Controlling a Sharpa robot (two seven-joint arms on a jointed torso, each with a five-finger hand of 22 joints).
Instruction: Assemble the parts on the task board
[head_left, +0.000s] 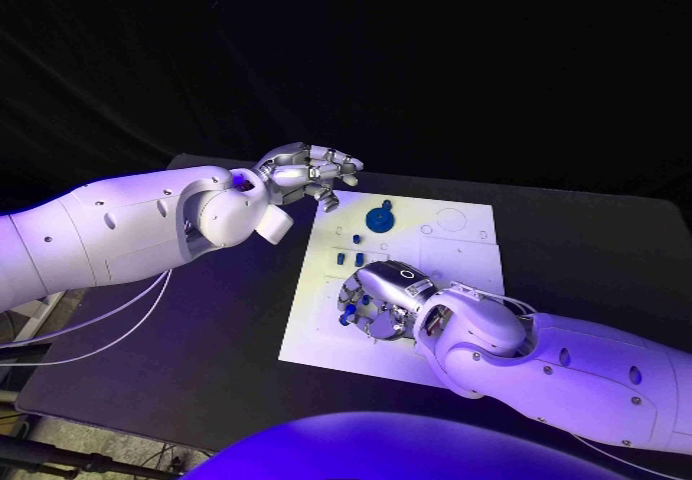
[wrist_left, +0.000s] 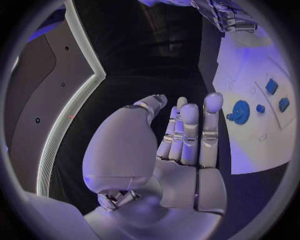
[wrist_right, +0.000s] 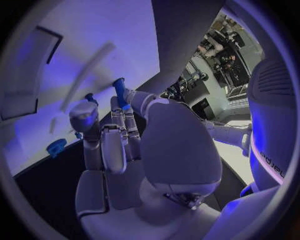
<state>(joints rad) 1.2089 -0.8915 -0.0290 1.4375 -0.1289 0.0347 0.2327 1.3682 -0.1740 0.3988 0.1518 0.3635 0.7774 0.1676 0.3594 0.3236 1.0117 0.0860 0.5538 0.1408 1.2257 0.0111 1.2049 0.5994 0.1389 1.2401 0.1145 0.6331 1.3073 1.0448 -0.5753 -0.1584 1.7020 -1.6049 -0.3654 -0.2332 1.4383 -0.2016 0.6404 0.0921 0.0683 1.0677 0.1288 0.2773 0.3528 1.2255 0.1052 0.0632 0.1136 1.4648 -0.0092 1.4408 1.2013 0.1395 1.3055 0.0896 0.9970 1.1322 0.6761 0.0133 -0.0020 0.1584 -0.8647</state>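
Blue gear on task board, beside left hand.

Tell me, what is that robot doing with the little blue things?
It is putting small blue parts together on the white task board. The right hand is down over the near part of the board, holding a thin blue peg in its fingertips. The left hand hovers open off the board's far left corner, holding nothing. A round blue gear and some smaller blue pieces already sit on the board.
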